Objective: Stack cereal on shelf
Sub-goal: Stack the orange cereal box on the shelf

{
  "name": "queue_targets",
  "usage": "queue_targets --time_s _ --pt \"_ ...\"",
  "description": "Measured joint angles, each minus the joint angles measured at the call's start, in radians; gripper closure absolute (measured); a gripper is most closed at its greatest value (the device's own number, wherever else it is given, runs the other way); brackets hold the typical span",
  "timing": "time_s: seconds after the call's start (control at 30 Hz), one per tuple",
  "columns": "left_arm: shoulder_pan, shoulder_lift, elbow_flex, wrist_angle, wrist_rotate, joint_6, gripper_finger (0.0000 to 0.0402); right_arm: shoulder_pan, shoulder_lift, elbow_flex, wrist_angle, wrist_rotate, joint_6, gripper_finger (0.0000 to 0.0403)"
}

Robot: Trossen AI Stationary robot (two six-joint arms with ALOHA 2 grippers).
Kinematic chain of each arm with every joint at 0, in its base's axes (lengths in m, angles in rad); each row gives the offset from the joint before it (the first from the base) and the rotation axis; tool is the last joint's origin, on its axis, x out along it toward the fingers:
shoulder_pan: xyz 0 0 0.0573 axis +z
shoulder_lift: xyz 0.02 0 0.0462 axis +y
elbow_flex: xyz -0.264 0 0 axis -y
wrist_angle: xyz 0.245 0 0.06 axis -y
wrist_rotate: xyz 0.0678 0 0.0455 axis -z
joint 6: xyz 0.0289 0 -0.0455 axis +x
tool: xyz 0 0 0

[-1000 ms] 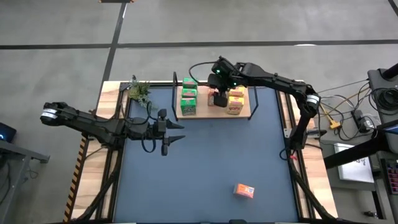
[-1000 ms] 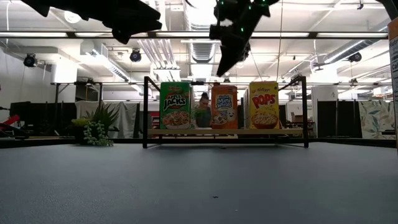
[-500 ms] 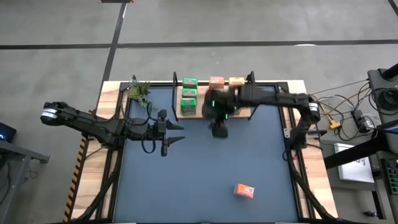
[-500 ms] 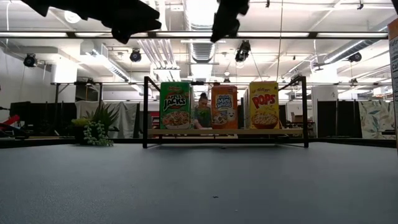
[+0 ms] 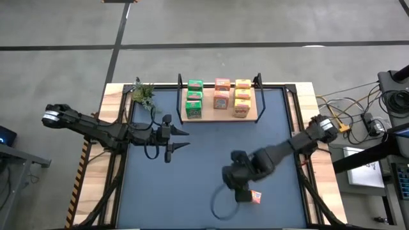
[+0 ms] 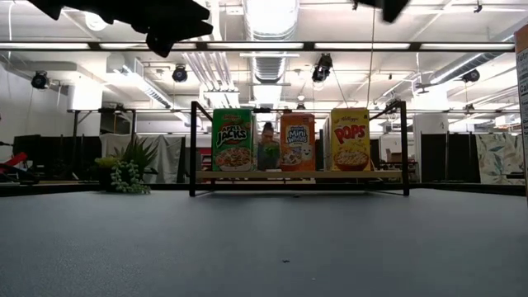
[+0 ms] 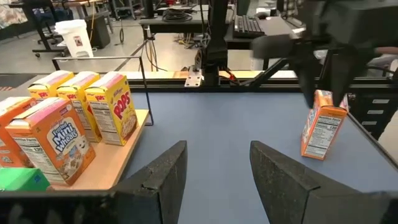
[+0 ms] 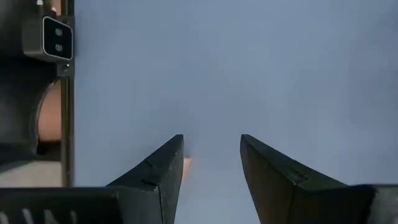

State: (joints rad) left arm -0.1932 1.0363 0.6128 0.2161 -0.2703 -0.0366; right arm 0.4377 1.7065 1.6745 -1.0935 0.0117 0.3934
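Reaching low across the mat, the right claw (image 5: 242, 193) hangs spread above the lone cereal box (image 5: 254, 197).

the dark-blue mat (image 5: 192, 172) covers the wooden table (image 5: 115, 96). on it, at upper centre of the high view, stands the shelf (image 5: 250, 115); a green plant (image 5: 143, 94) sits at the upper left corner, and one orange cereal box (image 5: 255, 197) stands lower right.

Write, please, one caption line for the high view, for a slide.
Right gripper descends open over the last cereal box on the mat; eight boxes fill the shelf, left gripper waits.
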Motion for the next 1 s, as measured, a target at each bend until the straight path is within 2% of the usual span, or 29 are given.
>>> queue_targets --time_s 0.07,0.17,0.5,0.7,1.0 --pt "0.000 0.000 0.001 -0.001 0.000 -0.003 0.0242 0.047 -0.001 -0.002 -0.016 0.046 0.111 0.0250" --pt "0.000 0.000 0.010 0.002 0.000 -0.004 0.0242 0.084 -0.002 -0.001 -0.044 0.060 0.268 0.0232" --pt "-0.016 0.001 0.013 0.004 0.000 -0.020 0.0242 0.224 -0.002 -0.010 -0.127 0.068 0.537 0.0168" --pt "-0.022 0.002 0.014 0.006 0.000 -0.015 0.0243 0.269 0.006 -0.020 -0.123 0.093 0.636 0.0147" --pt "-0.022 0.002 0.014 0.009 0.000 -0.008 0.0251 0.302 0.060 -0.062 -0.105 0.096 0.636 0.0142"
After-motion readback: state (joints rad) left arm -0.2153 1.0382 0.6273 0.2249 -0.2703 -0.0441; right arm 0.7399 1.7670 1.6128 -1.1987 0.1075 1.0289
